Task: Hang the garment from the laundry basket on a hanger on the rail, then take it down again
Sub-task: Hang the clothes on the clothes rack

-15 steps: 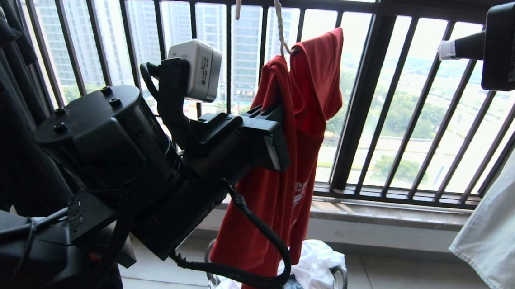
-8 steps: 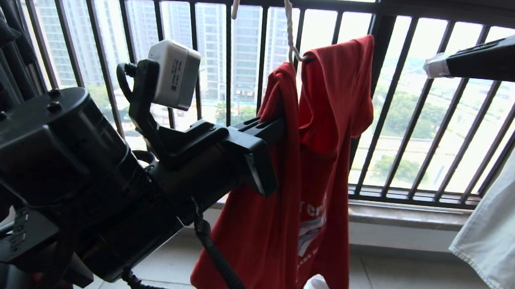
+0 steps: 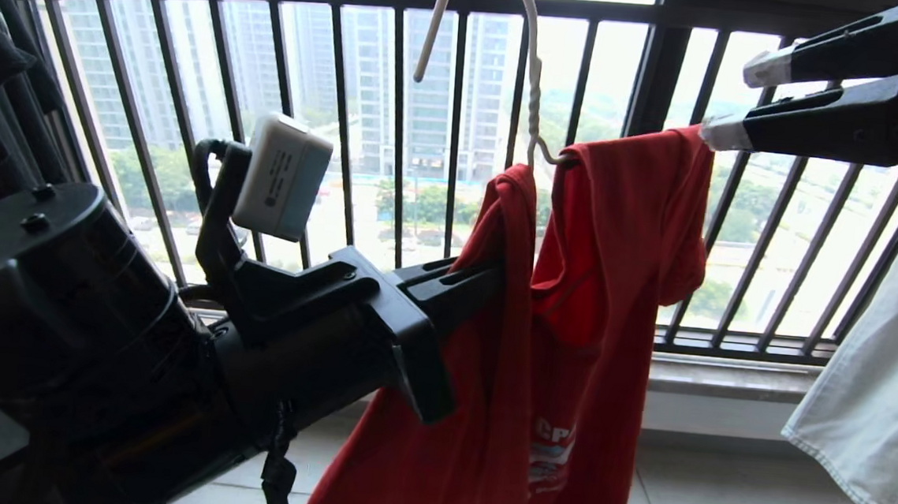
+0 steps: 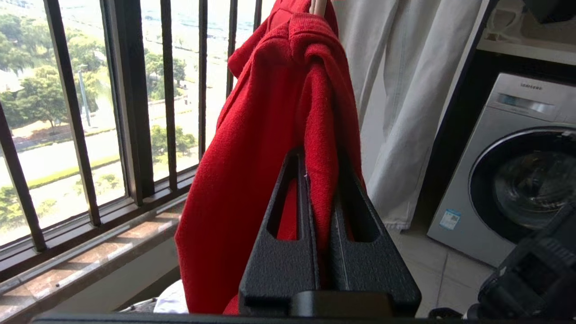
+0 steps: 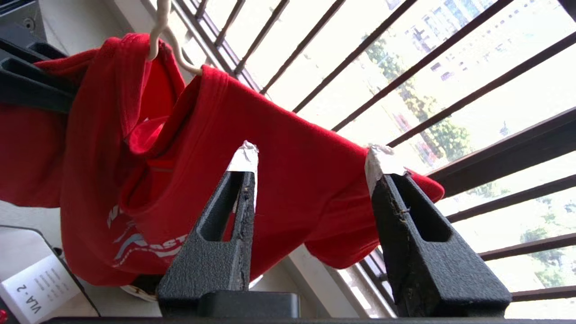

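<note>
Floor (image 3: 716, 500): pale grey tiles with thin grout lines, running to the foot of the low white wall under the window. A front-loading washing machine (image 4: 508, 175) stands directly on the tiles. Stone window ledge (image 3: 725, 378): brownish slab above that wall; the dark window railing (image 3: 395, 122) rises from it.

The red garment (image 3: 604, 294) hangs bunched on the off-white wire hanger (image 3: 529, 68), lettering facing outward.

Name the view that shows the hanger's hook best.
Head view: the hanger shows its whole curved hook and twisted neck above the red T-shirt. The right wrist view shows only the neck; the left wrist view shows just a sliver at the collar.
</note>
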Robot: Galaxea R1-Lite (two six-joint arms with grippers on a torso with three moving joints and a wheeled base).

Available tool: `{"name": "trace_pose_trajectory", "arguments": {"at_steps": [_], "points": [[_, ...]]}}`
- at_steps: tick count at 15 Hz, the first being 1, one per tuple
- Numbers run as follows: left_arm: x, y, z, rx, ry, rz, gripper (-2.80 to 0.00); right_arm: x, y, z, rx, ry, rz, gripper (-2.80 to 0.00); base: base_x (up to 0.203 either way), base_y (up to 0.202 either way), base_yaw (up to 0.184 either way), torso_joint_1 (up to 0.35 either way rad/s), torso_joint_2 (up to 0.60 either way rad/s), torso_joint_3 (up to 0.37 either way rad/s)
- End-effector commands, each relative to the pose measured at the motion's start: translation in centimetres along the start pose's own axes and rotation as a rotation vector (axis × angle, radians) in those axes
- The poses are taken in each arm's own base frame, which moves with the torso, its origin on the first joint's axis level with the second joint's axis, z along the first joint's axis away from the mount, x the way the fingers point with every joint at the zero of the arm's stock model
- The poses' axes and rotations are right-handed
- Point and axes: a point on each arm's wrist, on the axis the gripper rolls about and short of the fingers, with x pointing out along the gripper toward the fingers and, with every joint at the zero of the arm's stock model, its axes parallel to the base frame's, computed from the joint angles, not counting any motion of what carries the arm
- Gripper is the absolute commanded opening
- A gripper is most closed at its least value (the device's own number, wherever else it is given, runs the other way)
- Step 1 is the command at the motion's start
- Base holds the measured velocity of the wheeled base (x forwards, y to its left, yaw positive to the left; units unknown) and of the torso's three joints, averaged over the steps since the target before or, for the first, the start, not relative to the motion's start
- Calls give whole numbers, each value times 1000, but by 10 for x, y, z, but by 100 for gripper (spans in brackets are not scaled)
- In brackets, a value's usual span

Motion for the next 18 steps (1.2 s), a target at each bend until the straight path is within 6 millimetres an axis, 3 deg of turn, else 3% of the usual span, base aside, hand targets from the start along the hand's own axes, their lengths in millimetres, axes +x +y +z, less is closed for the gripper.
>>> {"name": "trace_pose_trajectory", "arguments": {"at_steps": [1, 10, 14, 18], "points": [[-12, 0, 7, 1, 1, -42, -280, 15, 1, 4, -30, 12, 6, 0, 0, 0, 0, 0, 0, 0], [-34, 5, 17, 8, 58, -124, -280, 18, 9, -8, -237, 131, 146, 0, 0, 0, 0, 0, 0, 0], [-36, 6, 15, 3, 97, -118, -280, 14, 9, -8, -259, 136, 160, 0, 0, 0, 0, 0, 0, 0], [-38, 7, 17, 2, 98, -139, -280, 20, 18, -16, -265, 179, 281, 0, 0, 0, 0, 0, 0, 0]]}}
